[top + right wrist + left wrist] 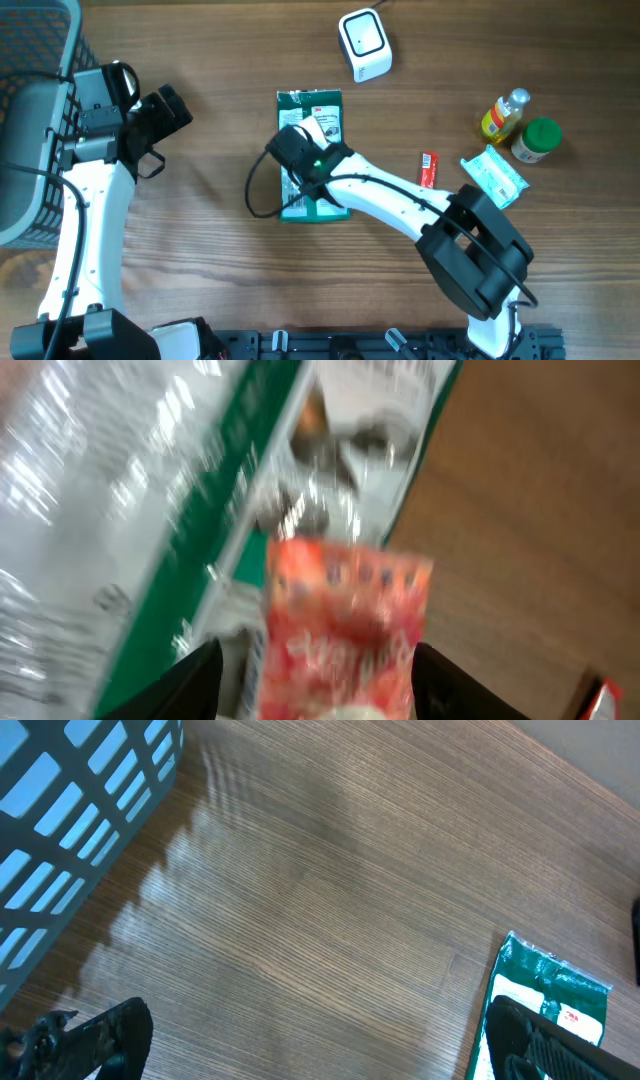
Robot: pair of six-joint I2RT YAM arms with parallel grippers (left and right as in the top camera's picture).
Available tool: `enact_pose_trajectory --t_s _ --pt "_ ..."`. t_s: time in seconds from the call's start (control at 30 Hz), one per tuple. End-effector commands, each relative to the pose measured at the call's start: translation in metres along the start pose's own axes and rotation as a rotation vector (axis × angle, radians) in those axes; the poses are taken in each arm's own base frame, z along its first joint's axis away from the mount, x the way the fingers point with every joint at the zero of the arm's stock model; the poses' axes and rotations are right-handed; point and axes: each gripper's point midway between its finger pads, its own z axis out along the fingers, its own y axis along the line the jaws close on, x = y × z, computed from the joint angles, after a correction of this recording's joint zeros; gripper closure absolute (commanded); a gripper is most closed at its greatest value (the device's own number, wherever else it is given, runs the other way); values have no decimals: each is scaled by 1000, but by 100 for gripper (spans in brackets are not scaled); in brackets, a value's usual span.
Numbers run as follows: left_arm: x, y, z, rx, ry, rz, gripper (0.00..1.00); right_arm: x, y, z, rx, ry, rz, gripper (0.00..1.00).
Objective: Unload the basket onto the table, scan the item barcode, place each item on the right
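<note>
A red and white packet (345, 630), blurred, sits between the fingers of my right gripper (320, 685). The jaws stand wider than the packet, with a gap at the left finger, so the gripper is open. Below it lies a flat green and white package (200, 540). From overhead the right gripper (305, 152) hovers over that green package (305, 100) at mid table, and the red packet is hidden under it. The white scanner (364, 44) stands at the back, apart from both. My left gripper (165, 110) is open over bare wood, its fingers (100, 1035) wide apart.
A grey basket (30, 120) stands at the left edge, also in the left wrist view (70, 830). At the right lie a small red packet (428, 168), a yellow bottle (504, 113), a green-lidded jar (537, 139) and a teal sachet (494, 176).
</note>
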Motion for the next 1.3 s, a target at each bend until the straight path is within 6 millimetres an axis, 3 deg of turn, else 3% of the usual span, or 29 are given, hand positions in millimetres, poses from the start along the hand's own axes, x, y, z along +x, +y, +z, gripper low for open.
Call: enact_pose_trajectory --t_s 0.0,0.13,0.43,0.63,0.87,1.0,1.13,1.27 --pt "-6 -1 -4 8 -16 -13 0 -55 -10 -54 -23 -142 30 42" --pt "-6 -1 -4 8 -16 -13 0 -45 -3 -56 -25 -105 42 50" --pt "-6 -1 -4 8 -16 -13 0 9 11 -6 11 47 40 54" --pt "-6 -1 -4 8 -16 -13 0 7 13 -4 8 40 42 65" --pt "-6 -1 -4 8 -16 -13 0 8 14 -4 -2 44 42 65" --pt "-6 -1 -4 8 -16 -13 0 5 4 2 32 27 62 66" --pt "-6 -1 -4 8 -16 -13 0 11 6 13 -1 31 84 74" --pt "-6 -1 -4 8 -16 -13 0 22 6 17 5 52 74 75"
